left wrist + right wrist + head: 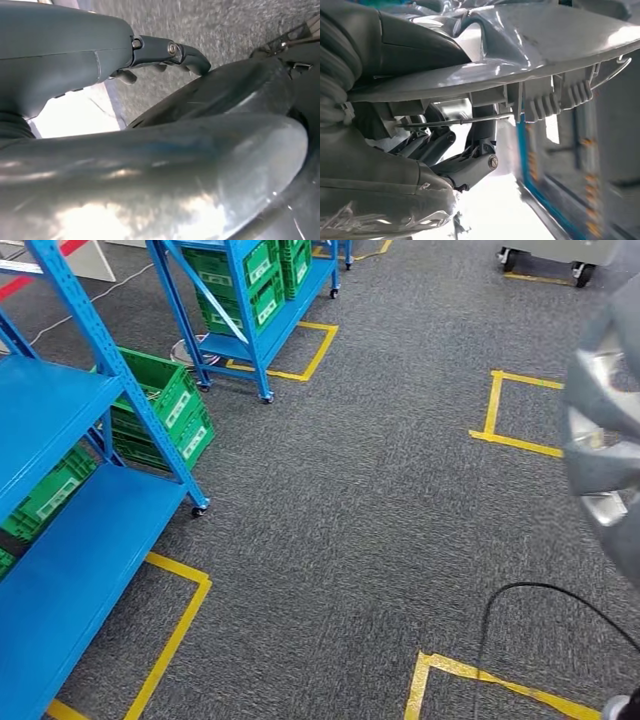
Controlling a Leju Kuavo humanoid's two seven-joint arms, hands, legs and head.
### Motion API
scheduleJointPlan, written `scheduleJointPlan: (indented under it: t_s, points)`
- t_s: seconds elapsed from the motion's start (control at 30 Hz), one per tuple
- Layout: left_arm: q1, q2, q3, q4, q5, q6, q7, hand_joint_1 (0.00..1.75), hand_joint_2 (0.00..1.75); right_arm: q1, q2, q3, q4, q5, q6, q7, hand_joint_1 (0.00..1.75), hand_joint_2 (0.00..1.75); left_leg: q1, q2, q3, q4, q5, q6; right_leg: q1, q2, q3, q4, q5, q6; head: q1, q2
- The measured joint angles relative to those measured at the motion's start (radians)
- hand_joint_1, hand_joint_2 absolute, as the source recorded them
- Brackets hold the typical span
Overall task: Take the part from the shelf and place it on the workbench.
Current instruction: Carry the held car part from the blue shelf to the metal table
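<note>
You see the grey part [607,430] cut off by the head view's right edge, and the shelving [561,175] behind the right hand [471,160] is blurred.

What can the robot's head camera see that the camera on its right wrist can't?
The head view alone takes in the grey carpet with yellow tape squares, the blue shelves on wheels, green crates and a black cable. The right wrist view alone shows the right hand up close, its fingers under the part's ribbed plastic underside, with a blurred blue frame behind. Both show the shiny silver-grey part.
</note>
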Motion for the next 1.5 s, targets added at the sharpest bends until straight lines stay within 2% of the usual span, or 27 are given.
scheduleJointPlan:
  t_s: [0.07, 0.1, 0.17, 0.23, 0.3, 0.37, 0.43, 0.5, 0.57, 0.63, 0.67, 0.7, 0.77, 0.83, 0.87, 0.93, 1.0, 1.07, 1.13, 1.17, 1.2, 1.23, 1.3, 1.37, 1.43, 1.47, 1.5]
  points:
    - [-0.001, 0.0, -0.005, 0.0, 0.0, 0.0, 0.001, 0.0, 0.0, -0.007, 0.013, -0.008, -0.069, 0.024, -0.025, -0.001, 1.75, 1.75, 0.002, -0.051, -0.05, 0.114, -0.066, -0.002, 0.001, 0.023, -0.002, -0.002, 0.003, -0.009, -0.001, 0.0]
    - [-0.001, -0.001, -0.008, 0.0, 0.0, 0.0, 0.002, 0.0, 0.0, -0.01, 0.019, -0.01, -0.095, 0.042, -0.034, -0.001, 1.75, 1.75, 0.002, -0.064, -0.083, 0.182, -0.094, -0.001, 0.002, 0.038, -0.003, -0.002, 0.005, -0.011, -0.001, 0.0]
    - [0.0, -0.001, -0.014, 0.0, 0.0, 0.0, 0.004, 0.0, 0.0, -0.011, 0.026, -0.011, -0.139, 0.089, -0.052, -0.001, 1.75, 1.75, 0.0, -0.073, -0.117, 0.244, -0.1, 0.006, 0.006, 0.07, -0.006, -0.002, 0.007, -0.015, -0.001, 0.0]
    - [-0.002, -0.002, -0.019, 0.0, 0.0, 0.0, 0.004, 0.0, 0.0, -0.012, 0.028, -0.008, -0.172, 0.127, -0.061, 0.0, 1.75, 1.75, -0.003, -0.089, -0.082, 0.166, -0.038, 0.02, 0.008, 0.104, -0.008, -0.002, 0.012, -0.015, -0.001, 0.0]
    - [-0.007, -0.001, -0.021, 0.0, 0.0, 0.0, 0.004, 0.0, 0.0, -0.012, 0.029, -0.003, -0.196, 0.142, -0.064, 0.0, 1.75, 1.75, -0.005, -0.147, -0.022, 0.038, 0.018, 0.038, 0.008, 0.133, -0.011, -0.001, 0.017, -0.01, 0.0, 0.0]
    - [-0.011, 0.0, -0.023, 0.0, 0.0, 0.0, 0.004, 0.0, 0.0, -0.013, 0.029, 0.002, -0.213, 0.146, -0.065, 0.0, 1.75, 1.75, -0.006, -0.184, 0.006, -0.026, 0.03, 0.042, 0.004, 0.158, -0.019, -0.004, 0.024, 0.002, 0.0, 0.0]
    - [-0.013, 0.0, -0.026, 0.0, 0.0, 0.0, 0.005, 0.0, 0.0, -0.012, 0.029, 0.002, -0.228, 0.148, -0.066, 0.0, 1.75, 1.75, -0.007, -0.163, 0.01, -0.039, 0.035, 0.039, -0.001, 0.178, -0.028, -0.01, 0.034, 0.016, 0.0, 0.0]
    - [-0.014, -0.001, -0.028, 0.0, 0.0, 0.0, 0.005, 0.0, 0.0, -0.011, 0.029, 0.001, -0.237, 0.151, -0.068, 0.0, 1.75, 1.75, -0.004, -0.134, 0.015, -0.055, 0.047, 0.043, 0.004, 0.127, -0.047, 0.016, 0.019, 0.024, 0.003, 0.0]
    - [-0.012, -0.001, -0.029, 0.0, 0.001, 0.0, 0.005, 0.0, 0.0, -0.013, 0.029, 0.005, -0.242, 0.168, -0.071, 0.0, 1.75, 1.75, -0.004, -0.101, 0.018, -0.062, 0.052, 0.047, 0.009, 0.047, -0.095, 0.116, -0.042, 0.031, 0.007, 0.0]
    - [-0.01, -0.002, -0.032, 0.0, 0.001, 0.0, 0.006, 0.0, 0.0, -0.014, 0.029, 0.015, -0.244, 0.198, -0.078, 0.0, 1.75, 1.75, -0.005, -0.066, 0.018, -0.062, 0.052, 0.048, 0.007, 0.021, -0.143, 0.231, -0.096, 0.039, 0.008, 0.0]
    - [-0.01, -0.002, -0.035, 0.0, 0.002, 0.0, 0.006, 0.0, 0.0, -0.014, 0.028, 0.022, -0.245, 0.21, -0.085, 0.0, 1.75, 1.75, -0.004, -0.048, 0.018, -0.061, 0.051, 0.048, 0.005, 0.018, -0.147, 0.25, -0.099, 0.042, 0.008, 0.0]
    - [-0.01, -0.002, -0.037, 0.0, 0.003, -0.001, 0.006, 0.0, 0.0, -0.014, 0.028, 0.031, -0.245, 0.22, -0.093, 0.0, 1.75, 1.75, -0.004, -0.032, 0.018, -0.061, 0.05, 0.046, 0.003, 0.014, -0.13, 0.23, -0.084, 0.045, 0.008, 0.0]
    - [-0.013, -0.003, -0.04, 0.0, 0.004, -0.001, 0.006, 0.0, 0.0, -0.014, 0.026, 0.054, -0.245, 0.227, -0.111, 0.0, 1.75, 1.75, -0.004, -0.004, 0.022, -0.057, 0.044, 0.037, 0.001, -0.019, -0.048, 0.102, -0.034, 0.051, 0.008, 0.0]
    - [-0.014, -0.001, -0.041, 0.0, 0.004, -0.001, 0.006, 0.0, 0.0, -0.013, 0.024, 0.076, -0.239, 0.21, -0.105, 0.0, 1.75, 1.75, -0.008, 0.015, 0.025, -0.049, 0.036, 0.024, 0.002, -0.052, 0.012, 0.006, -0.008, 0.042, 0.007, 0.0]
    - [-0.014, 0.0, -0.042, 0.0, 0.007, -0.001, 0.005, 0.0, 0.0, -0.011, 0.024, 0.084, -0.226, 0.176, -0.074, 0.004, 1.75, 1.75, -0.01, 0.023, 0.027, -0.047, 0.034, 0.017, 0.004, -0.055, 0.019, -0.006, -0.007, 0.032, 0.007, 0.0]
    - [-0.015, 0.0, -0.042, 0.0, 0.016, -0.001, 0.0, 0.0, 0.0, -0.006, 0.022, 0.098, -0.167, 0.03, 0.052, 0.041, 1.75, 1.75, -0.008, 0.039, 0.031, -0.05, 0.033, 0.007, 0.007, -0.029, 0.014, -0.005, -0.002, 0.011, 0.006, 0.0]
    - [-0.017, -0.002, -0.042, 0.0, 0.028, -0.001, -0.009, 0.0, 0.0, -0.006, 0.018, 0.117, -0.079, -0.153, 0.18, 0.106, 1.75, 1.75, -0.002, 0.01, 0.023, -0.03, 0.011, -0.002, 0.006, -0.005, 0.007, -0.008, 0.005, -0.002, 0.005, 0.0]
    - [-0.018, -0.004, -0.042, 0.0, 0.035, -0.001, -0.016, 0.0, 0.0, -0.013, 0.013, 0.139, 0.008, -0.261, 0.241, 0.14, 1.75, 1.75, 0.001, -0.049, -0.021, 0.064, -0.049, -0.006, 0.004, 0.016, 0.0, -0.009, 0.011, -0.012, 0.003, 0.0]
    - [-0.015, -0.005, -0.042, 0.0, 0.038, -0.001, -0.018, 0.0, 0.0, -0.017, 0.007, 0.15, 0.08, -0.309, 0.258, 0.148, 1.75, 1.75, 0.0, -0.071, -0.089, 0.197, -0.105, -0.004, 0.007, 0.04, -0.006, -0.009, 0.015, -0.017, 0.0, 0.0]
    - [-0.013, -0.005, -0.042, 0.0, 0.039, -0.001, -0.018, 0.0, 0.0, -0.017, 0.003, 0.15, 0.108, -0.33, 0.259, 0.152, 1.75, 1.75, -0.001, -0.073, -0.11, 0.233, -0.109, -0.001, 0.008, 0.053, -0.009, -0.009, 0.017, -0.017, 0.0, 0.0]
    - [-0.01, -0.005, -0.042, 0.0, 0.04, -0.001, -0.018, 0.0, 0.0, -0.017, 0.0, 0.149, 0.131, -0.348, 0.257, 0.158, 1.75, 1.75, -0.002, -0.075, -0.113, 0.233, -0.093, 0.003, 0.009, 0.067, -0.011, -0.009, 0.019, -0.017, 0.001, 0.0]
    - [-0.009, -0.005, -0.042, 0.0, 0.041, -0.001, -0.018, 0.0, 0.0, -0.018, -0.003, 0.146, 0.151, -0.367, 0.253, 0.166, 1.75, 1.75, -0.003, -0.081, -0.098, 0.196, -0.061, 0.008, 0.01, 0.081, -0.012, -0.009, 0.022, -0.015, 0.001, 0.0]
    - [-0.008, -0.005, -0.043, 0.0, 0.047, 0.001, -0.017, 0.0, 0.0, -0.022, -0.006, 0.137, 0.183, -0.398, 0.24, 0.183, 1.75, 1.75, -0.003, -0.127, -0.037, 0.068, 0.009, 0.021, 0.009, 0.109, -0.014, -0.008, 0.026, -0.009, 0.001, 0.0]
    - [-0.008, -0.005, -0.044, 0.0, 0.053, 0.003, -0.015, 0.0, 0.0, -0.026, -0.007, 0.124, 0.209, -0.426, 0.228, 0.199, 1.75, 1.75, -0.003, -0.166, 0.002, -0.02, 0.035, 0.026, 0.007, 0.134, -0.022, -0.009, 0.033, 0.001, 0.001, 0.0]
    - [-0.01, -0.005, -0.045, 0.0, 0.055, 0.004, -0.012, 0.0, 0.0, -0.026, -0.009, 0.107, 0.229, -0.447, 0.222, 0.212, 1.75, 1.75, -0.004, -0.156, 0.008, -0.04, 0.036, 0.026, 0.002, 0.158, -0.03, -0.016, 0.044, 0.016, 0.002, 0.0]
    - [-0.011, -0.005, -0.045, 0.0, 0.055, 0.004, -0.01, 0.0, 0.0, -0.024, -0.01, 0.099, 0.237, -0.453, 0.221, 0.216, 1.75, 1.75, -0.004, -0.144, 0.009, -0.045, 0.041, 0.029, 0.001, 0.155, -0.035, -0.016, 0.046, 0.021, 0.002, 0.0]
    - [-0.011, -0.005, -0.045, 0.0, 0.055, 0.004, -0.009, 0.0, 0.0, -0.023, -0.012, 0.091, 0.244, -0.457, 0.22, 0.217, 1.75, 1.75, -0.004, -0.131, 0.01, -0.051, 0.047, 0.034, 0.002, 0.134, -0.045, -0.004, 0.038, 0.024, 0.004, 0.0]
